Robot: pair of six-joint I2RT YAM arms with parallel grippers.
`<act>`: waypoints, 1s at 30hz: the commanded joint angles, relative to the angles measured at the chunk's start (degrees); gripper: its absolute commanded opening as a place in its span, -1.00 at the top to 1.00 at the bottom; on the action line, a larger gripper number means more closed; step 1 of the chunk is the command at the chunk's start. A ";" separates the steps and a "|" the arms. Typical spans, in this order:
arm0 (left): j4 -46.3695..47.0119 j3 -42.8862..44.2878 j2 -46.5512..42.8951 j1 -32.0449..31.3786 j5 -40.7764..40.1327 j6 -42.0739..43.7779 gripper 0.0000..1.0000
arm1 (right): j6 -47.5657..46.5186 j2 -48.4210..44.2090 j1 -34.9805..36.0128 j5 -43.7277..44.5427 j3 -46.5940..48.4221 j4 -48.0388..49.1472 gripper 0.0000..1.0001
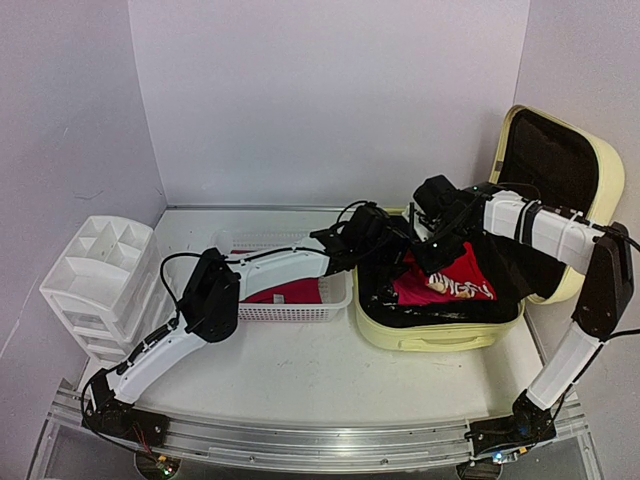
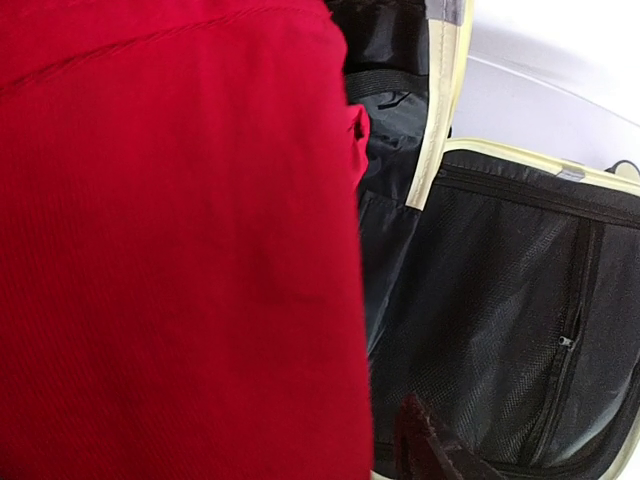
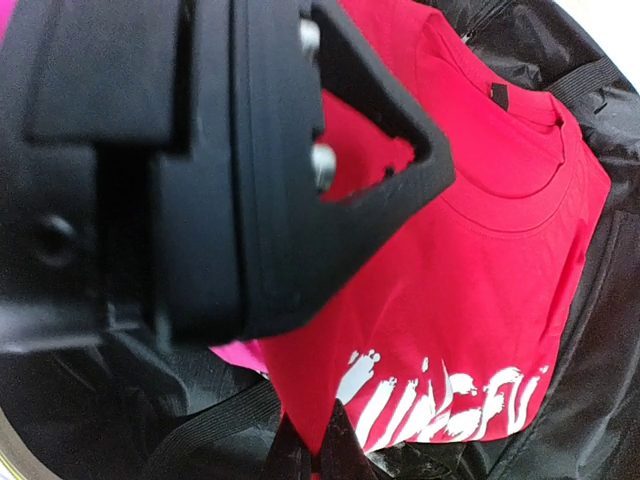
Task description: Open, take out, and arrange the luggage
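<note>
- The suitcase (image 1: 440,335) is lying open on the surface (image 1: 300,380), directly under both grippers. Its lid (image 1: 556,160) is standing up behind and to the right of the right gripper.
- The right gripper (image 3: 310,452) is showing its fingers pressed together. The red T-shirt (image 3: 480,260) is peaking up into them, so it looks to be pinching the shirt's lower edge near the white print.
- The left gripper (image 1: 388,248) is hanging just left of the right one, over the suitcase's left side. Red cloth is filling most of its wrist view, close to the lens. The jaws are partly open.
- The basket (image 1: 300,312) is sitting to the left of the left gripper, just beside the suitcase, with a pink garment (image 1: 290,292) in it.
- Step in hand, by my reading: taking the shirt out of the suitcase.
- Doing it well:
  - Getting the left gripper onto a separate edge of the same shirt, apart from the first pinch, so the cloth is hanging flat rather than bunching.
  - Catching one layer only, not the strap (image 3: 600,80) or black lining (image 3: 600,420) beneath.
  - Lifting straight up until the hem is clearing the rim.
- Risk: the two grippers are crowding each other, so any sideways move is needing room first.
</note>
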 commanded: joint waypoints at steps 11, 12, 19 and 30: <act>-5.47 -1.48 1.33 -0.12 -0.85 2.02 -0.16 | 0.22 -5.20 -0.10 0.46 1.53 1.52 1.00; -5.15 -0.98 1.64 0.10 -0.88 2.08 -0.06 | 0.24 -5.18 -0.10 0.26 1.38 1.47 1.00; -1.03 -2.36 -0.74 1.78 -2.84 10.05 0.64 | 0.81 -6.56 -0.13 0.57 -1.32 1.35 1.00; 0.39 -2.11 -5.53 1.80 -2.22 23.76 1.00 | 3.44 -12.33 -0.10 1.53 -1.57 -1.91 0.30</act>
